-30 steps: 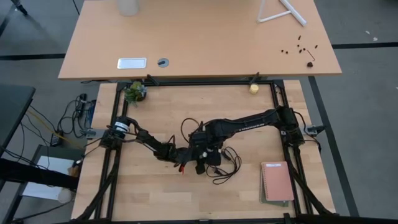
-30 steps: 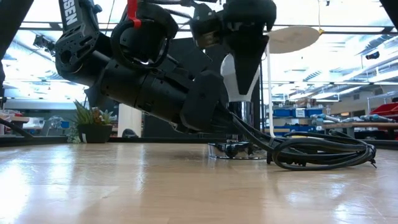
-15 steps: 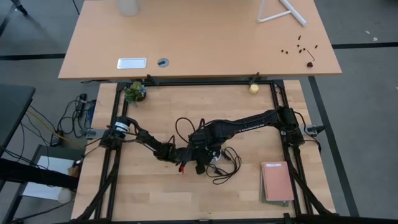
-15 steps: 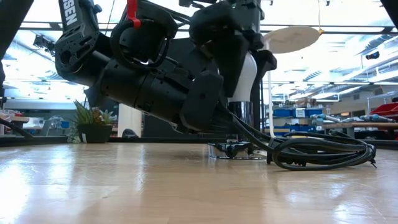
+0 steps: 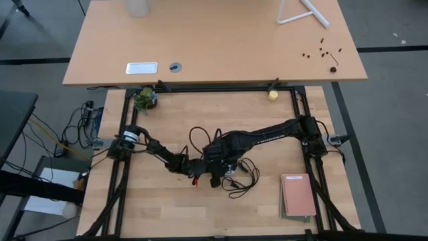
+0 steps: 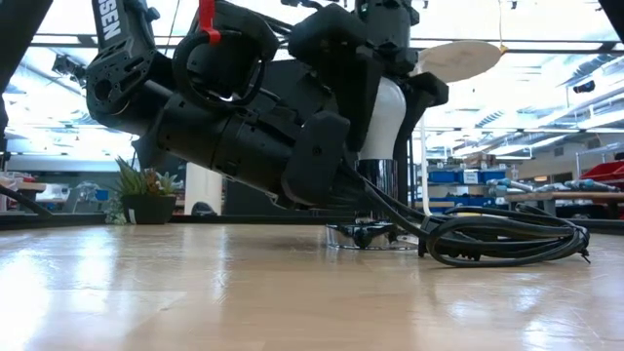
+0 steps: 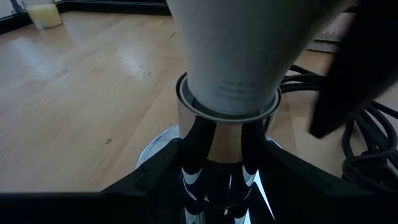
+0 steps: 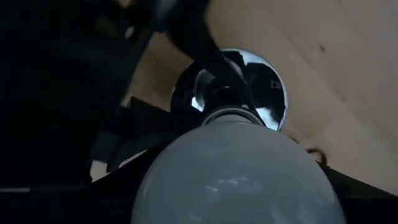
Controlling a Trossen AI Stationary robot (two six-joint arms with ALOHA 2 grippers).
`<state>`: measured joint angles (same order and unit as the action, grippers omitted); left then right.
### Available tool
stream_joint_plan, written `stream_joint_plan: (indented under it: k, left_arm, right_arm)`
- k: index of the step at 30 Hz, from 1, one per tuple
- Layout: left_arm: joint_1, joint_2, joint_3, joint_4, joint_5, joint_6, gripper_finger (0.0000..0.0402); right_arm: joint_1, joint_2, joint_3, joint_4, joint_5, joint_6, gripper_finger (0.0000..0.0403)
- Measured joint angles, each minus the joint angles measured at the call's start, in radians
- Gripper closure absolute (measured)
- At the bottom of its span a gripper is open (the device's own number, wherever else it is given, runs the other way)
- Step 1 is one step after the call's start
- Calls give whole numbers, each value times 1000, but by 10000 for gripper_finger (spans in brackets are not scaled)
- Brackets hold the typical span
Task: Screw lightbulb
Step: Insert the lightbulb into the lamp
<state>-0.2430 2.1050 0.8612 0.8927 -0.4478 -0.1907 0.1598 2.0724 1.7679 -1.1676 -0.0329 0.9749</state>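
The lightbulb (image 6: 382,117) is seated upright in the socket (image 7: 225,168), which is clenched by the left tool (image 7: 217,163) against turning. The bulb is grasped from above by the right tool (image 6: 390,73) for twisting.

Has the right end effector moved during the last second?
Yes. In the low view the right end effector has turned around the lightbulb, which stays above the socket.

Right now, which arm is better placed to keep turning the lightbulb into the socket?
The right gripper: it sits around the lightbulb from above. The left gripper is clamped on the socket below, steadying it.
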Motion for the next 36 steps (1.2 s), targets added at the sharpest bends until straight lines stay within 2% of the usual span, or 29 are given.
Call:
stream_joint_plan:
  k: [4,12,20,27,31,36]
  left_arm:
    - [0,0,0,-2,3,7,199]
    - [1,-1,1,-7,11,23,199]
    - [1,-1,2,-9,2,30,199]
    - [1,-1,2,-9,1,38,199]
    - [1,-1,2,-9,0,39,199]
    - [1,-1,1,-9,12,33,199]
  right_arm:
    - [8,1,0,11,7,-106,100]
    - [9,-23,-5,6,29,-205,11]
    - [6,-108,-3,18,94,-387,15]
    - [-6,-177,-3,-40,80,-580,7]
    - [-12,-231,-2,-111,83,-789,9]
    - [9,-241,-3,-209,166,-1215,10]
